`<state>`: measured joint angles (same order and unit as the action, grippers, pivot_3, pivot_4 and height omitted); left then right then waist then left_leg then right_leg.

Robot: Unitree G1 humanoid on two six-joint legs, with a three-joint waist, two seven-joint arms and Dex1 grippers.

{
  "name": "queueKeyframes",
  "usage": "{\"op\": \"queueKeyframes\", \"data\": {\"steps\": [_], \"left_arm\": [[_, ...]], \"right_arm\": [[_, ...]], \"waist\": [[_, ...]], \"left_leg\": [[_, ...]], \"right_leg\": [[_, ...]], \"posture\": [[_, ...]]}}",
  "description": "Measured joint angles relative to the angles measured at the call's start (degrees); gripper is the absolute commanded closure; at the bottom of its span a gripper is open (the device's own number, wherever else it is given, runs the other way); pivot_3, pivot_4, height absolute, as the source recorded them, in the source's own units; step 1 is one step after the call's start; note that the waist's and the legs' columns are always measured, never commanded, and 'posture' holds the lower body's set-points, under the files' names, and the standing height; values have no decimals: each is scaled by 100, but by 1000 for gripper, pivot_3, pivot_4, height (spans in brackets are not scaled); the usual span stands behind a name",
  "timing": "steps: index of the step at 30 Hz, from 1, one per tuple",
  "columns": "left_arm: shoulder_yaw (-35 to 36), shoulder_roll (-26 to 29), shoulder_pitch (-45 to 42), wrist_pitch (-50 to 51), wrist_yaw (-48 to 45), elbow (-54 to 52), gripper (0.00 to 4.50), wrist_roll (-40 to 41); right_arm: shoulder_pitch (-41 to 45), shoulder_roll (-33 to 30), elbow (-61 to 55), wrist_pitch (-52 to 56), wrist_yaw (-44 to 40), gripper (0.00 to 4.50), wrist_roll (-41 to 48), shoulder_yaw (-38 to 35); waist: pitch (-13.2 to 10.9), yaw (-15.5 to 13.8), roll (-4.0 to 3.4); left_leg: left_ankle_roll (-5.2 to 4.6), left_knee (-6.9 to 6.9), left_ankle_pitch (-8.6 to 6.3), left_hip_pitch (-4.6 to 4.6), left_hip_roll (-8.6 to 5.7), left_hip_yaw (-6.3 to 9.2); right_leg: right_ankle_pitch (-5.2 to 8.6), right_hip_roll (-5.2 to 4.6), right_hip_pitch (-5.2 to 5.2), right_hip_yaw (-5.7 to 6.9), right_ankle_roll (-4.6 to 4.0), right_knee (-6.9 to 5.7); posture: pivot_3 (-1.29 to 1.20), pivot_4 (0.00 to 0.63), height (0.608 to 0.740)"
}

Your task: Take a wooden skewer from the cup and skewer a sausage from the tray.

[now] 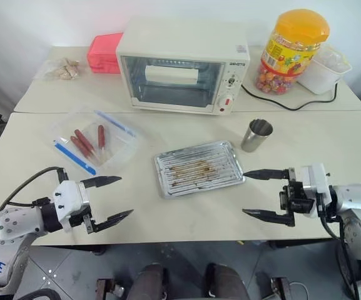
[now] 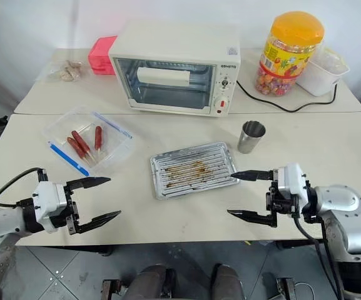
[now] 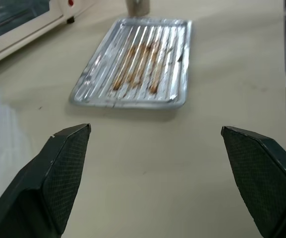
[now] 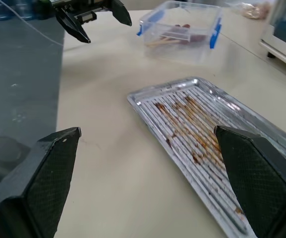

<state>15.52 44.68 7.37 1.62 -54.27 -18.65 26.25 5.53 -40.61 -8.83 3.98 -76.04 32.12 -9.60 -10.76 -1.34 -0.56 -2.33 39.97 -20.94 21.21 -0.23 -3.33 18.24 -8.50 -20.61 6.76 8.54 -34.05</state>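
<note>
The silver tray (image 1: 199, 167) lies mid-table, its ridged bottom stained brown and holding no food. Just behind its right end stands the steel cup (image 1: 256, 135); no skewer shows in it. Three red sausages (image 1: 86, 142) lie in a clear blue-edged box (image 1: 119, 150) to the tray's left. My left gripper (image 1: 125, 196) hovers open near the front edge, left of the tray, pointing toward it. My right gripper (image 1: 244, 193) is open at the tray's right end, pointing left. Both are empty. In the right wrist view the tray (image 4: 192, 119) lies ahead and to the right, running behind the right finger.
A white toaster oven (image 1: 180, 65) stands at the back, its black cable (image 1: 286, 103) running right. An orange-lidded candy jar (image 1: 293, 50) and a white tub (image 1: 325, 69) stand at the back right. A pink box (image 1: 104, 53) and a small bag (image 1: 61, 69) lie at the back left.
</note>
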Motion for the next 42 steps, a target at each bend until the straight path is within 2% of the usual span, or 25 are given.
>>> {"op": "queueKeyframes", "data": {"steps": [2,5,10,13,16,21,27,33,42], "left_arm": [[18,-162,-81,24,201,-25,26,-27],[63,-762,-25,362,884,-243,26,124],[498,-1649,696,958,2177,-1082,26,314],[1052,-2745,970,1034,3435,-1492,26,340],[1560,-3406,975,996,4435,-1466,26,320],[2014,-3618,677,875,5178,-822,26,213],[2051,-3601,445,747,5313,-266,26,173],[1812,-3610,498,767,5376,-448,26,65],[1250,-4109,918,823,5592,-949,26,-152]], "right_arm": [[-47,101,72,-163,105,0,-59,-24],[-210,423,246,-361,540,0,-137,-124],[-232,1234,641,-735,2110,0,-359,-831],[-199,1966,730,-1224,3426,0,-607,-1397],[-188,2436,1012,-1700,4317,0,-1024,-1521],[-131,2683,1373,-1636,5404,0,-1776,-1333],[-191,2748,1422,-1453,5357,0,-1490,-1162],[-163,2671,1674,-1560,5307,0,-1463,-1152],[-126,2286,2049,-1753,4803,0,-1207,-1140]], "waist": [[0,-1,-4],[1,1,-1],[1,16,-1],[3,10,-2],[6,-3,0],[11,4,-5],[15,13,2],[16,19,3],[18,13,6]], "left_leg": [[0,-2,0,-3,-1,0],[0,-2,0,-3,1,8],[1,1,0,-4,3,5],[2,1,0,-7,3,4],[1,2,0,-8,0,-1],[1,2,0,-8,-2,-10],[1,1,0,-8,0,-11],[1,1,0,-8,1,-11],[1,1,0,-8,3,-16]], "right_leg": [[-1,-1,1,-1,1,0],[-1,-2,0,1,1,-9],[-1,-2,-2,-5,1,-13],[-1,-1,1,-11,1,-9],[-1,-1,1,-15,1,-12],[0,0,-6,-21,1,-18],[0,2,-7,-21,1,-17],[0,2,-7,-22,0,-17],[0,1,-6,-28,0,-12]], "posture": [[0,150,740],[0,150,740],[0,150,740],[0,150,740],[0,150,740],[0,150,740],[0,150,740],[0,150,740],[0,150,740]]}}
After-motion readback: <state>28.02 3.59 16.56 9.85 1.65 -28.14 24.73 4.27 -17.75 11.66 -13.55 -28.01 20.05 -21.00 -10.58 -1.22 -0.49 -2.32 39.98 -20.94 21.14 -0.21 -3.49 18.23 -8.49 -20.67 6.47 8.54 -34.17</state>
